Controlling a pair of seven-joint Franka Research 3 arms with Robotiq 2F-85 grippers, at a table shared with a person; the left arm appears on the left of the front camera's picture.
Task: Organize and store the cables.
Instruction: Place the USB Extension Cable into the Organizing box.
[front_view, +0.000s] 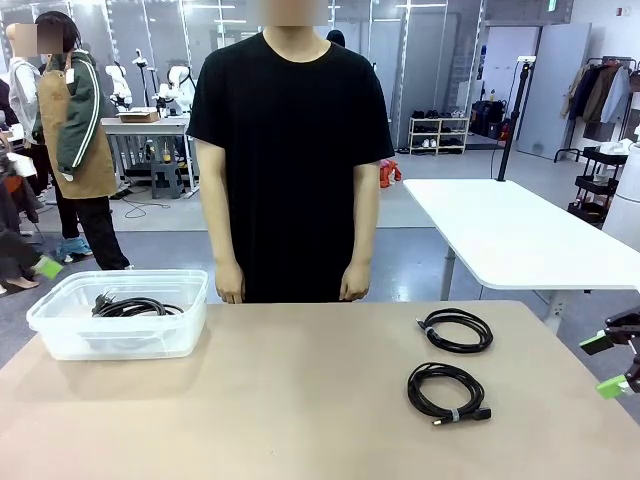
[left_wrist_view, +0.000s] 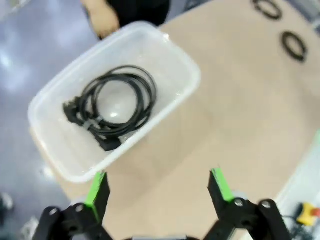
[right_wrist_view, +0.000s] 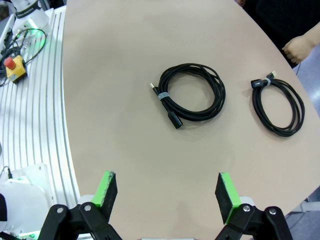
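Right wrist view: the nearer cable (right_wrist_view: 219, 95) and farther cable (right_wrist_view: 261, 112) are seen lying apart on the table (right_wrist_view: 115, 60), with the right gripper (right_wrist_view: 166, 184) spread wide, empty. A third cable (left_wrist_view: 125, 127) is binned below the wide-open, empty left gripper (left_wrist_view: 157, 180). Light, floppy coils are expected; the tied bundle is best pinched.

The beige tabletop (front_view: 300, 400) is bare across its middle and along its near edge. A clear plastic tub (front_view: 60, 300) blocks the far left corner, its top open. Toward the right edge lie a farther black cable coil (front_view: 487, 333) and a nearer black cable coil (front_view: 412, 390), both flat, with a gap between them. A person (front_view: 290, 150) stands at the far edge
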